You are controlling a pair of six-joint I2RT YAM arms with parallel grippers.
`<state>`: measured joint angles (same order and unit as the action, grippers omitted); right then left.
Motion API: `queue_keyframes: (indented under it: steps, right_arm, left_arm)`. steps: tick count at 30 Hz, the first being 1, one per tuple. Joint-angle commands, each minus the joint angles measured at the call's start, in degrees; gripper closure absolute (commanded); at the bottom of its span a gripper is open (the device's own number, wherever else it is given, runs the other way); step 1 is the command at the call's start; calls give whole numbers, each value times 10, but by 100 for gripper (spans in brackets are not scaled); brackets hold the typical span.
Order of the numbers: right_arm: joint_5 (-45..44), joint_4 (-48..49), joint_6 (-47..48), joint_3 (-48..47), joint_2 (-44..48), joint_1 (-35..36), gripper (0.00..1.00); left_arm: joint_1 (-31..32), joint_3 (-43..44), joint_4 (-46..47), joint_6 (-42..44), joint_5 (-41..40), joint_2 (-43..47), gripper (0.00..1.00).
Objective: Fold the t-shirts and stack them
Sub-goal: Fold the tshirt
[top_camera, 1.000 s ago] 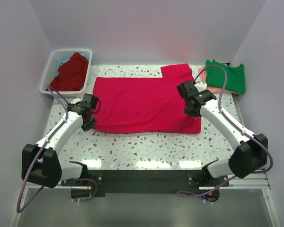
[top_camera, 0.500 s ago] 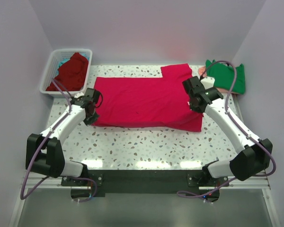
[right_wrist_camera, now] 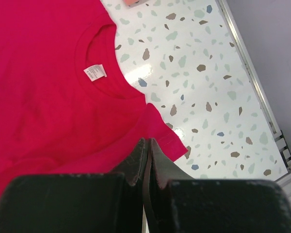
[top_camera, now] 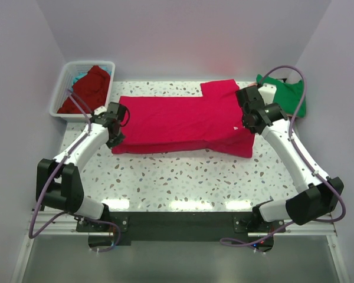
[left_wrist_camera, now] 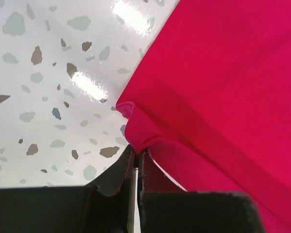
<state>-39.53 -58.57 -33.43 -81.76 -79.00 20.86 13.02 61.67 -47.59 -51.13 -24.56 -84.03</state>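
The left gripper (left_wrist_camera: 136, 154) and right gripper (right_wrist_camera: 146, 145) have their fingers clamped on opposite ends of the pink shirt (top_camera: 177, 121), likely to fold it lengthwise.

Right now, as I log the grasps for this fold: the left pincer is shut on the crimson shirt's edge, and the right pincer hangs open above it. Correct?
No. The right pincer is not open: the right wrist view shows it shut on the crimson-pink t-shirt, near the collar. The left pincer is indeed shut on that shirt's edge.
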Motion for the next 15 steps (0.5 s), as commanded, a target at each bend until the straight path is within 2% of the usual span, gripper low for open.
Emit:
queue_keyframes:
  steps: [1, 15]
  right_arm:
    - [-23, 25, 22, -23, 1, -17, 100]
    - [50, 74, 16, 16, -55, -41, 100]
  left_arm:
    - [-5, 42, 23, 19, -37, -23, 100]
    - [-11, 114, 56, 19, -57, -132, 100]
